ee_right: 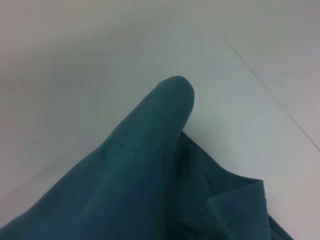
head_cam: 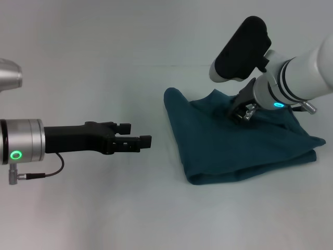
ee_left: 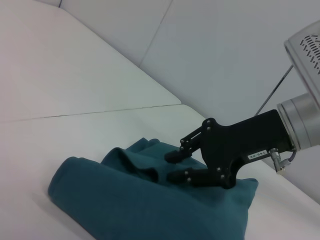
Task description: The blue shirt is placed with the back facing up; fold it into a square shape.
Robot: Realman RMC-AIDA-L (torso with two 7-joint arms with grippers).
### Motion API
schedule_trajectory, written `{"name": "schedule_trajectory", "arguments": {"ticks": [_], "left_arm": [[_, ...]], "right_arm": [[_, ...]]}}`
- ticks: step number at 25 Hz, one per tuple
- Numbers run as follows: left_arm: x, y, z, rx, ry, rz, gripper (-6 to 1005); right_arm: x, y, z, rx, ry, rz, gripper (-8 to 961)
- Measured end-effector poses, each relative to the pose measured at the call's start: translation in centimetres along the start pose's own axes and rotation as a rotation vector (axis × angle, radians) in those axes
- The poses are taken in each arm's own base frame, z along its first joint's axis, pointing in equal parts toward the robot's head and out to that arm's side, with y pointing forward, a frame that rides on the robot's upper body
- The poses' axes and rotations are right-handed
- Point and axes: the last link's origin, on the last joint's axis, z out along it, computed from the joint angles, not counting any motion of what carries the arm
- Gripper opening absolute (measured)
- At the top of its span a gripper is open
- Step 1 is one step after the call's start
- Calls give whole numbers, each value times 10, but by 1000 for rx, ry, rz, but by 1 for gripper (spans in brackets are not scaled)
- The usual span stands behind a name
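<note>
The blue shirt [head_cam: 229, 148] lies on the right half of the white table [head_cam: 104, 208] as a thick, roughly rectangular folded bundle with rumpled upper folds. My right gripper [head_cam: 240, 113] sits low over its far middle part. In the left wrist view the right gripper [ee_left: 173, 166] shows its two black fingers a little apart, touching the top folds of the blue shirt [ee_left: 115, 200] without pinching any cloth. A raised fold of the blue shirt [ee_right: 145, 165] fills the lower part of the right wrist view. My left gripper [head_cam: 136, 134] hovers open and empty, just left of the shirt.
A thin seam [head_cam: 156, 65] runs across the table's far side. Nothing else lies on the white surface around the shirt.
</note>
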Motion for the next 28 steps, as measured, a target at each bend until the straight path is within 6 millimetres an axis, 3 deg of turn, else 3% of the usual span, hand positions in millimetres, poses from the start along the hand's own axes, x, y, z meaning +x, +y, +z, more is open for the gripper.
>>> {"name": "schedule_trajectory", "arguments": {"ticks": [10,17,28], "left_arm": [[0,-2,1,12,1,3,920],[0,-2,2,14,-2,5,920],[-2,-1,5,17,-5,2,919]], "right_arm": [[4,-8,-1,12,-15,62,184],[12,-25,-5,33,-34,154,10],[28,-55,-10,90,-83,299,10]]}}
